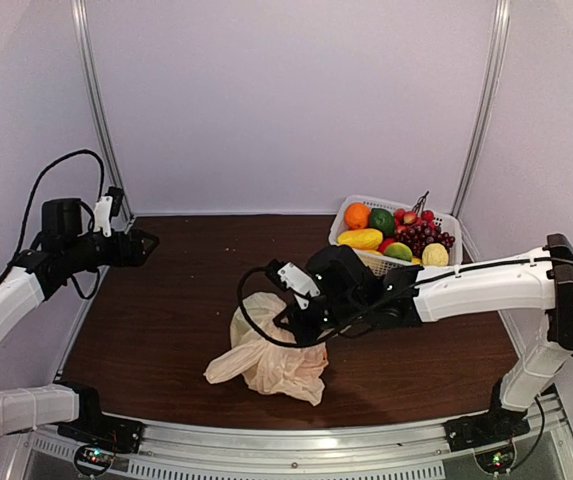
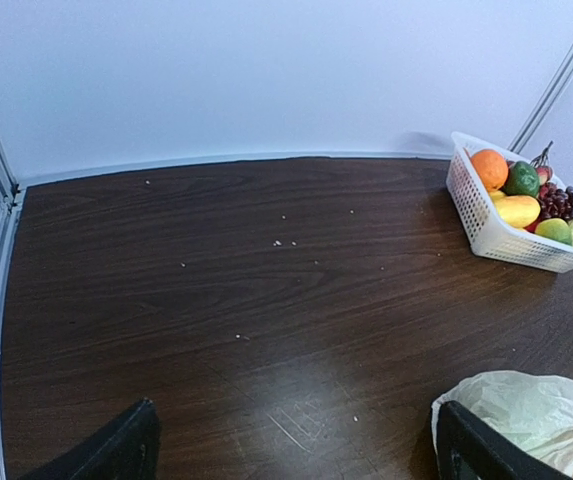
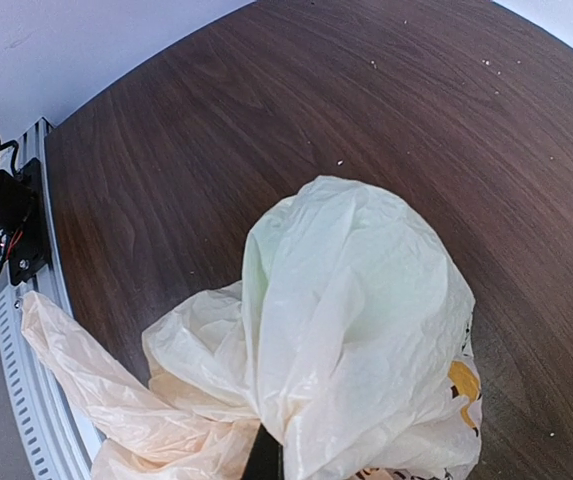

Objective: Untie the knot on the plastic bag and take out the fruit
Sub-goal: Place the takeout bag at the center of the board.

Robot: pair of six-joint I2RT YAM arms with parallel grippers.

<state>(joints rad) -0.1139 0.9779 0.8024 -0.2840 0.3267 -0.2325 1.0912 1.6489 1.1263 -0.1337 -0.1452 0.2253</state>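
The plastic bag lies crumpled on the dark table near the front middle, thin cream plastic with a yellow-orange mark. My right gripper reaches over its top and is shut on a bunch of the plastic. In the right wrist view the bag fills the lower middle of the frame and only a dark sliver of one finger shows beneath it. A pale green, rounded bulge shows through the plastic. I cannot make out the knot. My left gripper hangs open at the far left, raised, well away from the bag.
A white lattice basket stands at the back right, also seen in the left wrist view. It holds an orange, a green fruit, a long yellow mango and dark grapes. The metal rail runs along the table's front.
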